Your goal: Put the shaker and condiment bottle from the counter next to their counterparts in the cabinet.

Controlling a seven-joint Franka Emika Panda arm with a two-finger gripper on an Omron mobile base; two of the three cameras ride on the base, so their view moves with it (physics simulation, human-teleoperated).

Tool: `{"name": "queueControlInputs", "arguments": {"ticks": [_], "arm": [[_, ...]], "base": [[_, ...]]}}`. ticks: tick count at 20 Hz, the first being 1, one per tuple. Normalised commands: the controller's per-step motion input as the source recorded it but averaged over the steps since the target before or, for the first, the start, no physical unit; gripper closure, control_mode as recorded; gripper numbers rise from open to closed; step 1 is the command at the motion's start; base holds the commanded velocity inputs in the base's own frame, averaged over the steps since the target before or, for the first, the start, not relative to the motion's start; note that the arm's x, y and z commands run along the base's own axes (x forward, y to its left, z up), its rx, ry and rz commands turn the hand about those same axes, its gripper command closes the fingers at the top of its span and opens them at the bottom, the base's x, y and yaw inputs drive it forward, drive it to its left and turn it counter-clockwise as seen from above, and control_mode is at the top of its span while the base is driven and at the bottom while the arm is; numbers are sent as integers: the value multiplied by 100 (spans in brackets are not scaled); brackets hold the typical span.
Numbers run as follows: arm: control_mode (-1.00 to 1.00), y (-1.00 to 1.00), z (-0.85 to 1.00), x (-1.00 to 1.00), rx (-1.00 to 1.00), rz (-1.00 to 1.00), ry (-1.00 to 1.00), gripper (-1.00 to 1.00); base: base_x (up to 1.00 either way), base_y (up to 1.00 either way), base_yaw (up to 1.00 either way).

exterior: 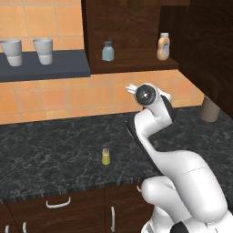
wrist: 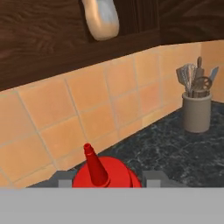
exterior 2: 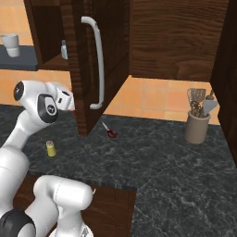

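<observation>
My gripper [wrist: 107, 179] is shut on the red condiment bottle [wrist: 104, 171], whose pointed nozzle rises between the finger tips, held above the counter [exterior: 45, 150] near the tiled wall. Up in the open cabinet [exterior: 136, 63] stand the tan bottle [exterior: 163, 46] [wrist: 101, 17] with its white cap and the grey-blue shaker [exterior: 108, 51] [exterior 2: 64, 49]. The tan bottle hangs above and slightly left in the hand view. The yellow-green shaker [exterior: 106, 156] [exterior 2: 51, 148] stands upright on the counter, left of the arm and apart from it.
The cabinet door [exterior 2: 111, 60] with its white handle hangs open right beside the hand. A crock of utensils [exterior: 210, 109] [exterior 2: 197, 125] [wrist: 197, 111] stands at the right. Two pale cups [exterior: 11, 51] sit on the grey wall shelf [exterior: 45, 68]. A small red-handled tool [exterior 2: 111, 133] lies on the counter.
</observation>
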Motion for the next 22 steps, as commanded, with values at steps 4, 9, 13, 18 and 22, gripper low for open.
{"name": "queueControlInputs", "arguments": {"ticks": [4, 9, 13, 18, 22], "arm": [[-100, 0, 56, 0, 1, 1, 1, 100], [-100, 0, 57, 0, 0, 1, 2, 100], [-100, 0, 50, 0, 0, 1, 2, 100], [-100, 0, 50, 0, 0, 1, 0, 100], [-100, 0, 45, 0, 0, 3, 0, 100]], "base": [[0, 0, 0], [0, 0, 0], [0, 0, 0], [0, 0, 0], [0, 0, 0]]}}
